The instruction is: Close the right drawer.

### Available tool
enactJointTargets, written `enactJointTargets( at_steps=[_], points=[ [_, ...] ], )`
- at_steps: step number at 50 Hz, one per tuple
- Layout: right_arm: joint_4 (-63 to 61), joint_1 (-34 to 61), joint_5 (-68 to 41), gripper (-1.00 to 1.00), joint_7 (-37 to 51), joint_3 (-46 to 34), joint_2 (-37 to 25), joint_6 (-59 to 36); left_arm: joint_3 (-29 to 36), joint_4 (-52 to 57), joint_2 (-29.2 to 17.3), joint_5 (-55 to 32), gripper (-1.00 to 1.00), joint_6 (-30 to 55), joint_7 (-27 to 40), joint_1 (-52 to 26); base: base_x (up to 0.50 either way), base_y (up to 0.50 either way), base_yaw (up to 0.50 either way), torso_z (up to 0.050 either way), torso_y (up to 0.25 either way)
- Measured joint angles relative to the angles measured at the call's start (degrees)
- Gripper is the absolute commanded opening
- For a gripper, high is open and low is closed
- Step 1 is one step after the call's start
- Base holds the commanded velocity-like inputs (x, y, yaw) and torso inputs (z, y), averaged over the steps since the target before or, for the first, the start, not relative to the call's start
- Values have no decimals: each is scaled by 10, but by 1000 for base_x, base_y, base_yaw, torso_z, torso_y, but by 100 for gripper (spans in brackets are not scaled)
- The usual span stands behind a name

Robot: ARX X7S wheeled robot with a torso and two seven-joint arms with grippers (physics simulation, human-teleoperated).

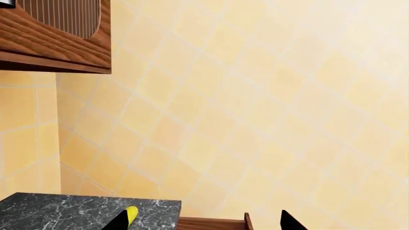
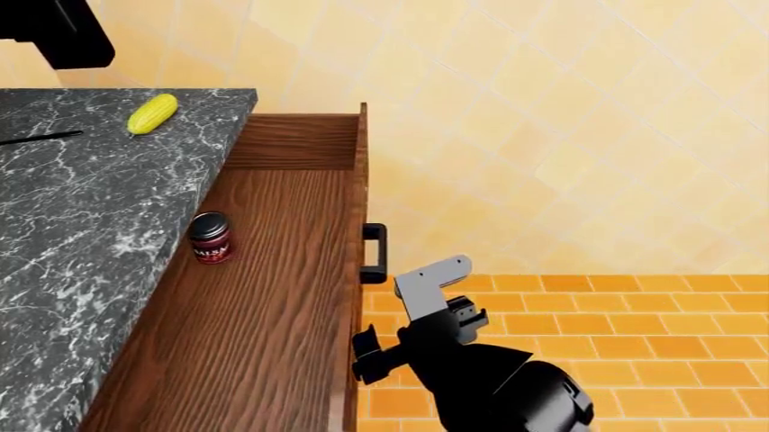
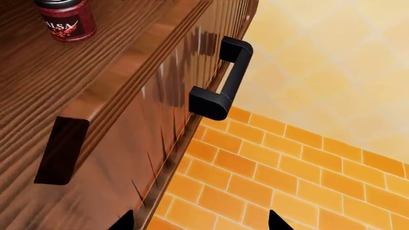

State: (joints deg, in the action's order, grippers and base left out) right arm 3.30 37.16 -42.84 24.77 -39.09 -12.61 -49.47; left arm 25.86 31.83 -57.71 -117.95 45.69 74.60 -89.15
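One drawer (image 2: 276, 297) stands wide open, the right gripper (image 2: 382, 346) near its front below the handle (image 2: 375, 252), fingers spread and empty; next, push it in.

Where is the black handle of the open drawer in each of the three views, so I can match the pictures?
Head view: the black handle sits on the outer face of the drawer front, just above the right gripper.
Right wrist view: the handle is upper centre, on the front panel.
Left wrist view: not in it.
Shared landmark: the salsa jar inside the drawer.
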Motion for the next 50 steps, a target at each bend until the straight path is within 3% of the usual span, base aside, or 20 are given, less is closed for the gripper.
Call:
enactJointTargets(
  at_steps=[50],
  points=[
    [-2,8,-6,100,-92,-70,31,77,3,-2,-8,-8,100,-9,-3,-8,0,0,0,0,1]
  ],
)
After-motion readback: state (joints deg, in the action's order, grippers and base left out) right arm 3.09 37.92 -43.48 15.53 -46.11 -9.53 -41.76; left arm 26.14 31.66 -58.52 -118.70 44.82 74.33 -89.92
